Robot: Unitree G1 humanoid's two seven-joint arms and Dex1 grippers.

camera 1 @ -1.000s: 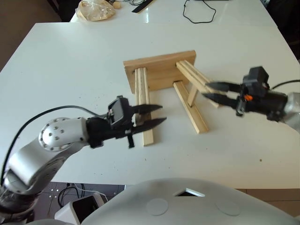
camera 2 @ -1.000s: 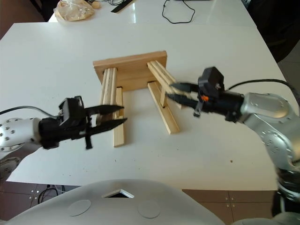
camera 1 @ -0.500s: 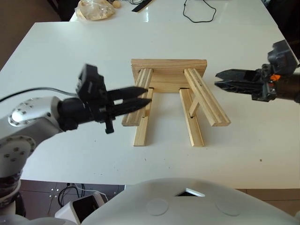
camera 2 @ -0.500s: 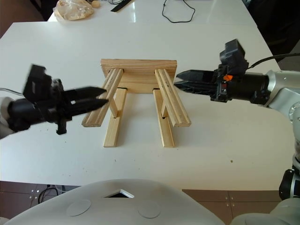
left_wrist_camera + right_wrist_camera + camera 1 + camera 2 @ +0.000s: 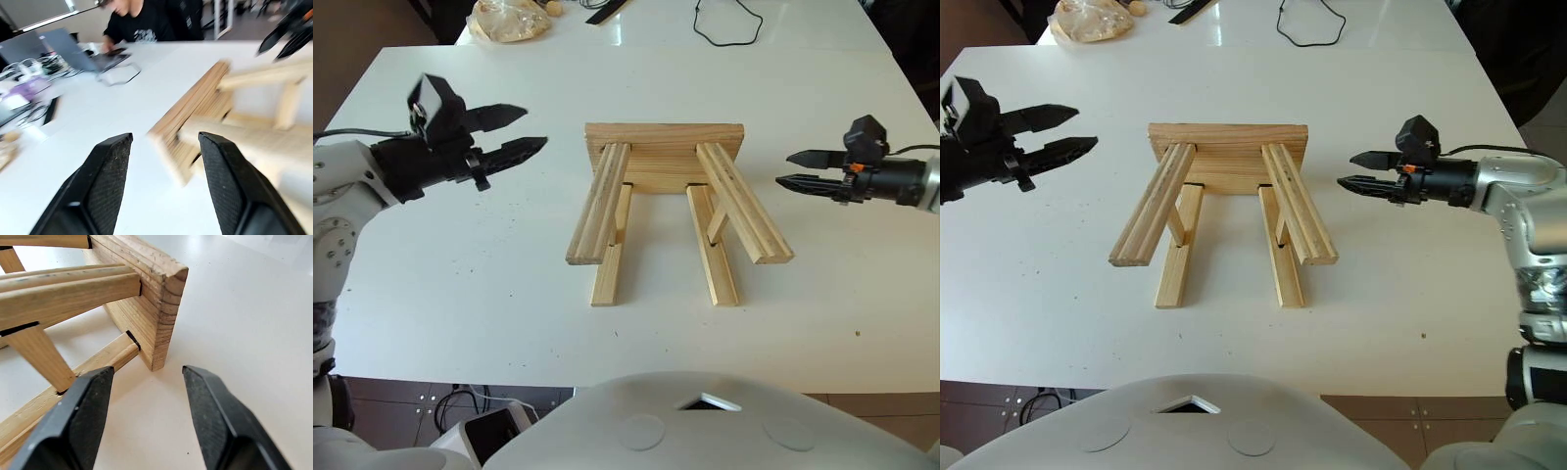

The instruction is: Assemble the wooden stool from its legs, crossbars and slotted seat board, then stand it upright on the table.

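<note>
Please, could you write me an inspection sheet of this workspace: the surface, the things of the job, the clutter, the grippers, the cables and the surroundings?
Surface: white table, with a few small dark specks.
Job's things: light wooden stool, assembled and lying on its side; the seat board stands on its edge, the legs point toward the robot; not yet upright.
Clutter: crumpled clear bag with beige contents, on the far table.
Grippers: left gripper open, to the left of the stool and apart from it; right gripper open, to the right of it and apart; neither holds anything.
Cables: thin black cable, looped on the far table.
Surroundings: second white table behind the first.
</note>
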